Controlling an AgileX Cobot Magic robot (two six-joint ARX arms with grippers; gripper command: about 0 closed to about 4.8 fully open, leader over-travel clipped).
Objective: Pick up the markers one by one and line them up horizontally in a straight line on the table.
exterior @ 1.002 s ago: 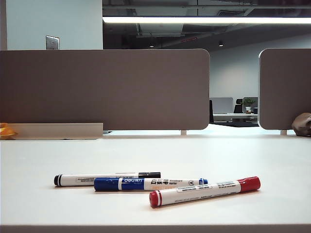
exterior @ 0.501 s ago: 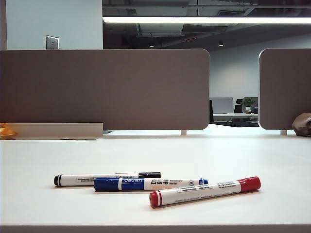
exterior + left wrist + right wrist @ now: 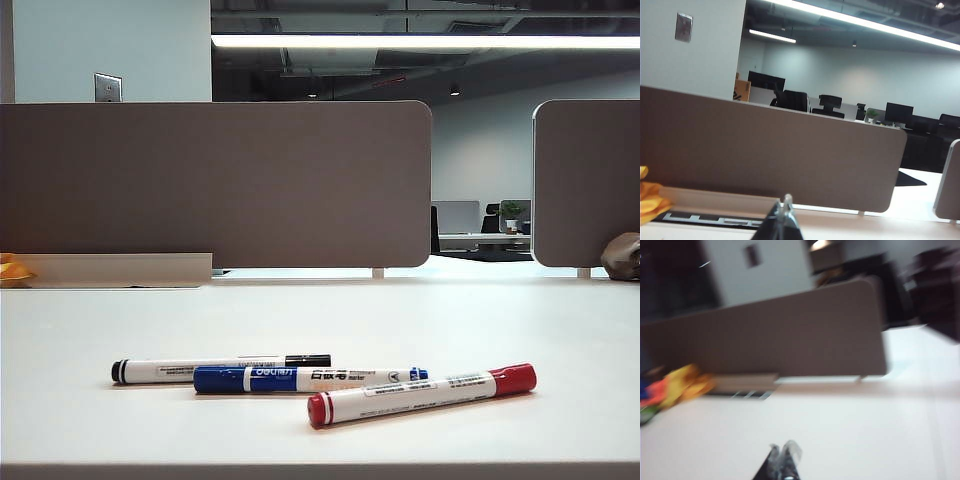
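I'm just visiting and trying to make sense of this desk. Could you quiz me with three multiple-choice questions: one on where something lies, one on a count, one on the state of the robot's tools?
1. Which marker lies nearest the front edge of the table?
A. black marker
B. blue marker
C. red marker

2. How many markers are on the table?
A. two
B. three
C. four

3. How do the two tools stand?
A. both shut and empty
B. both wide open
C. one grips a marker

Answers:
1. C: the red marker lies lowest and closest in the exterior view, ahead of the blue marker and black marker.
2. B: black, blue and red, one each.
3. A: the left tool and right tool show fingertips together, nothing between, up off the table.
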